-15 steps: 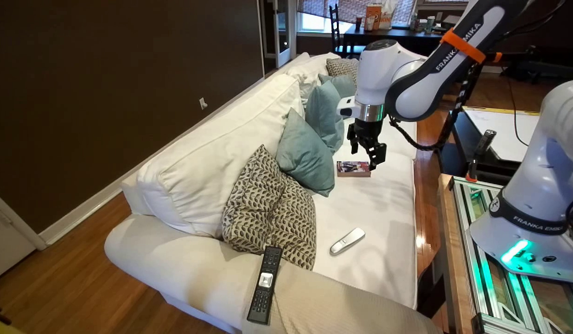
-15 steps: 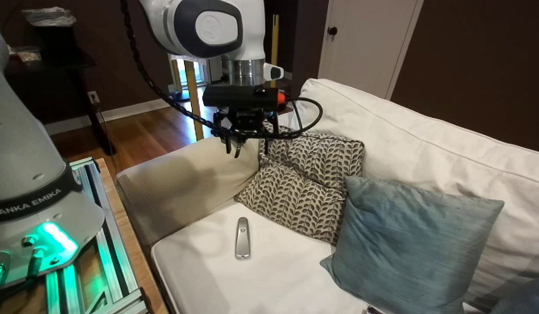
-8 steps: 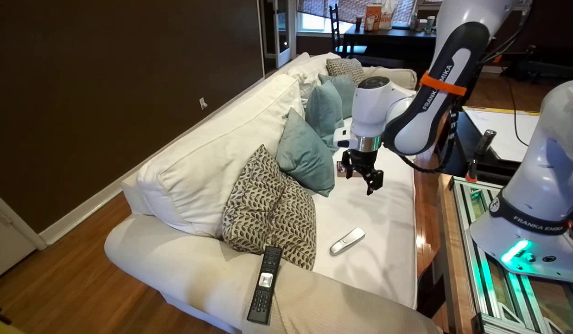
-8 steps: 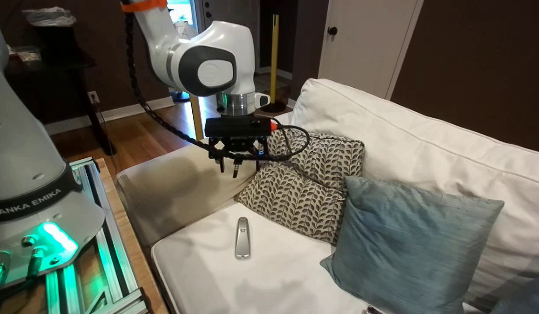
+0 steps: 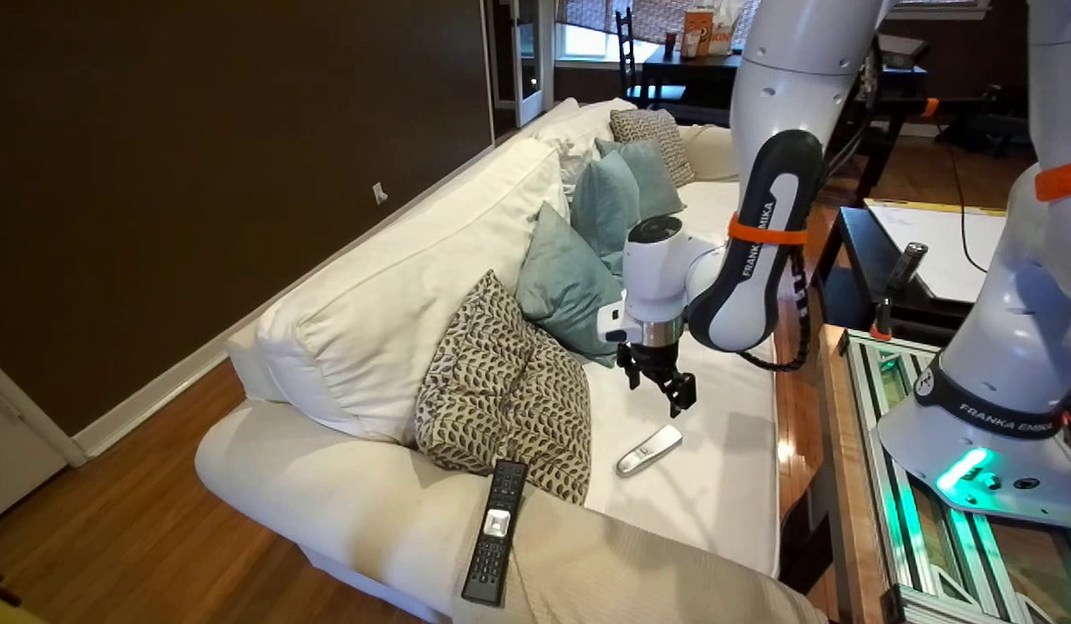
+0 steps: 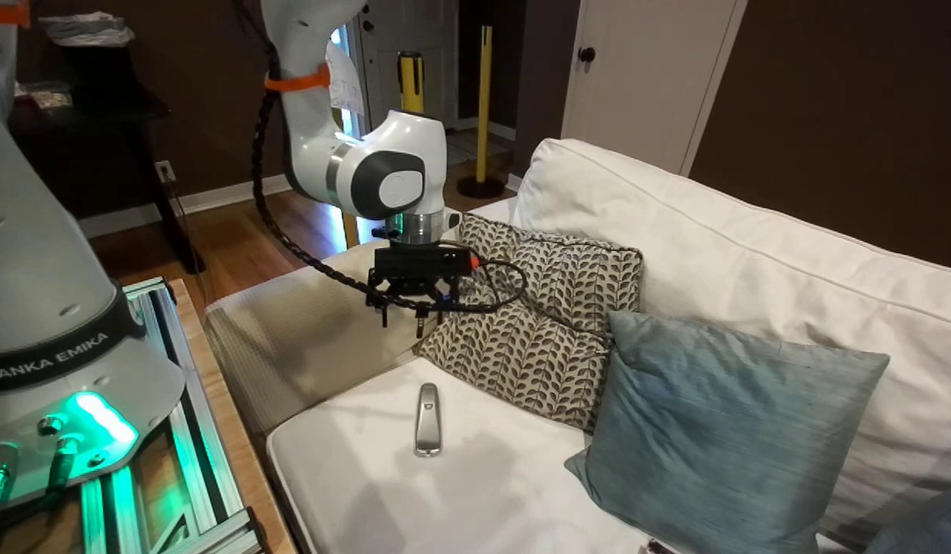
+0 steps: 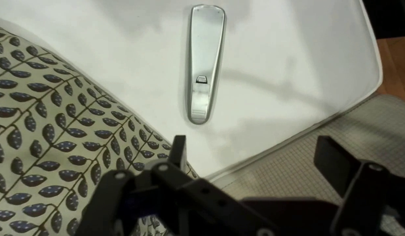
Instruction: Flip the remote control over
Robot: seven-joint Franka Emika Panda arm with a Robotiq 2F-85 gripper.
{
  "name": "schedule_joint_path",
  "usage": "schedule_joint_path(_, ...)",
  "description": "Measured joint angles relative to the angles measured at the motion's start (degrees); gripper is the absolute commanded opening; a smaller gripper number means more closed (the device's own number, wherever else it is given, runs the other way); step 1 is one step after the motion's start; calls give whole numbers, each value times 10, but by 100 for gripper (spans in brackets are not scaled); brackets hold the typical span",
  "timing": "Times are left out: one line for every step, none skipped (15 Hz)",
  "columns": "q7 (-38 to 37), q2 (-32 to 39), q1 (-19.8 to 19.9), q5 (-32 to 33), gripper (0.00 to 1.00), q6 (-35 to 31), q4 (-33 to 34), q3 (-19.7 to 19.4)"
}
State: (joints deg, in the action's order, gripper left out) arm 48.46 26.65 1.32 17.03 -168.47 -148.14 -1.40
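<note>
Found the hand (image 7: pixel 257 155) with jaws standing wide apart, hanging above the sofa seat (image 5: pixel 717 468). Has come lower since one second ago and shifted towards the armrest (image 7: pixel 284 170), closer to the remote control (image 7: pixel 205 46). Located the remote control on the seat below the hand, apart from the fingertips (image 7: pixel 333 164), narrow end towards them in the wrist view, unmoved over the same second. Noted a black cable (image 6: pixel 483 308) looping out beside the hand.

Observed near the hand a leaf-print pillow (image 5: pixel 505 390) slumped against the backrest (image 5: pixel 397 277), crowding that flank of the remote control. Recorded on the armrest, lower than the hand and well apart, a longer black remote (image 5: pixel 496 533). Sighted a blue pillow (image 6: pixel 737 438) away from the hand, on the side opposite the armrest. Logged farther out, past the seat's front edge from the hand, a wooden-edged frame (image 5: pixel 865 416) with metal rails.

Examined the remote control as slim and tapering, silver-grey and glossy, showing a dark-edged notch and an inset panel towards the narrow, rounded end. Registered smooth white cloth on the seat, fine grid weave on the armrest, dark leaves on a pale ground for the nearer pillow, creased satiny cloth on the blue one.
</note>
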Motion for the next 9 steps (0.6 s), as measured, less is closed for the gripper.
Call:
schedule_joint_path(-1,22,-2,0,100,2,15,5)
schedule_joint_path(-2,42,-4,0,100,4,30,8)
schedule_joint_path(-3,57,-7,0,100,5,43,9)
schedule_joint_path(-4,68,-8,0,100,6,53,9)
schedule_joint_path(-4,74,-9,0,100,6,58,9)
schedule_joint_path(-4,76,-9,0,100,7,60,9)
schedule_joint_path(-5,76,-9,0,100,7,61,9)
schedule_joint_path(-5,76,-8,0,100,7,61,9)
schedule_joint_path(-5,76,-5,0,100,7,61,12)
